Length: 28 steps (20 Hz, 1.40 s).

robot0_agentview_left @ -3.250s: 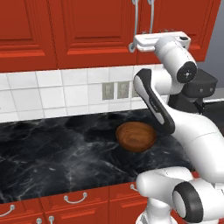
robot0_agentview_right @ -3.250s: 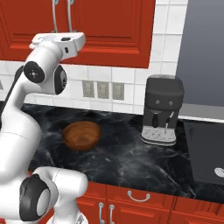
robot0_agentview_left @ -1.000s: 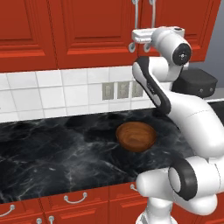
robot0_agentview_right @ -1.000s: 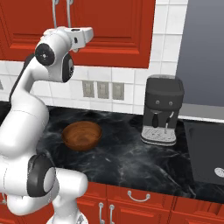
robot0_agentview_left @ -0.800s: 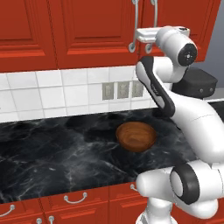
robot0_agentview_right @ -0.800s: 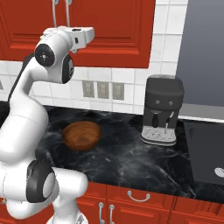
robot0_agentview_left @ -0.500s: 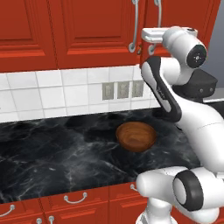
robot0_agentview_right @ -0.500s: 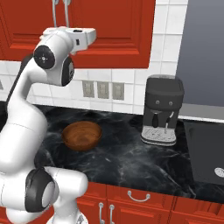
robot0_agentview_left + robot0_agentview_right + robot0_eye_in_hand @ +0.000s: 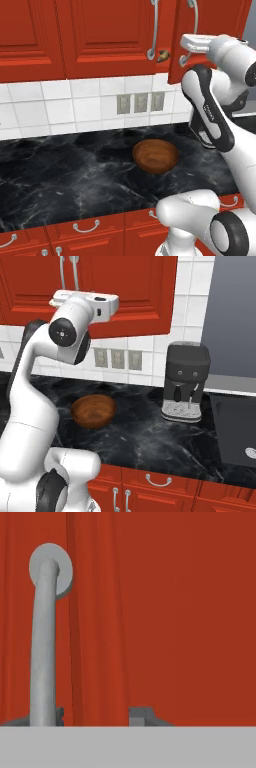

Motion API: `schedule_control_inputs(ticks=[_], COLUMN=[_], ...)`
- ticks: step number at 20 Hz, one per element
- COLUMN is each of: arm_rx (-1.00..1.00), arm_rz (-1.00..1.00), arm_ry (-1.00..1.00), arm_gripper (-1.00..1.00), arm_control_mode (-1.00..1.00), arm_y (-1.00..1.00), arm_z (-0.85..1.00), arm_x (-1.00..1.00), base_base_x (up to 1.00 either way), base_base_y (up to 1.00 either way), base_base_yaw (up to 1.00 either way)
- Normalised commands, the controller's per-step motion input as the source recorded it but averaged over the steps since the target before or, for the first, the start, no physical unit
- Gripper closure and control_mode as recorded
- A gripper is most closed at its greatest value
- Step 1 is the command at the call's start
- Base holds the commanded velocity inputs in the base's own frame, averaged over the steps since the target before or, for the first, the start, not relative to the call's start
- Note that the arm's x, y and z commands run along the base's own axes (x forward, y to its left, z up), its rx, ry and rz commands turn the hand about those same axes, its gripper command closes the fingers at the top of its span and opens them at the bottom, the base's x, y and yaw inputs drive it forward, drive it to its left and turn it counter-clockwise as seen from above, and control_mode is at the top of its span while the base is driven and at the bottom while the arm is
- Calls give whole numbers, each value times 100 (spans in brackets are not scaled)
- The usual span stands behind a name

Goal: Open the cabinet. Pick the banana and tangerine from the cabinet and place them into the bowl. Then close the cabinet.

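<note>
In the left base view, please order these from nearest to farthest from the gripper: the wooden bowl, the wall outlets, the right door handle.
1. Right door handle, beside the gripper.
2. Wall outlets, on the tiles below-left.
3. Wooden bowl, lowest, on the counter.

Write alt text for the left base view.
The white arm's gripper sits at the handle of the right cabinet door, swung partly open. A wooden bowl rests on the black marble counter below.
</note>
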Motion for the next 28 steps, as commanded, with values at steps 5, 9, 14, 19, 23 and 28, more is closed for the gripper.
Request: schedule_control_inputs(ticks=[5,9,14,19,23,28], arm_rx=[12,14,9,4,3,2], arm_rz=[15,23,25,25,24,22], arm_ry=[0,0,0,0,0,1], arm_gripper=[100,100,100,100,100,100], arm_control_mode=[-100,-100,-100,-100,-100,-100], arm_y=[-100,-100,-100,-100,-100,-100], arm_z=[14,15,28,18,19,10], arm_x=[-55,-43,-47,-42,-41,-28], base_base_x=[0,0,0,0,0,0], base_base_y=[0,0,0,0,0,0], base_base_yaw=[0,0,0,0,0,0])
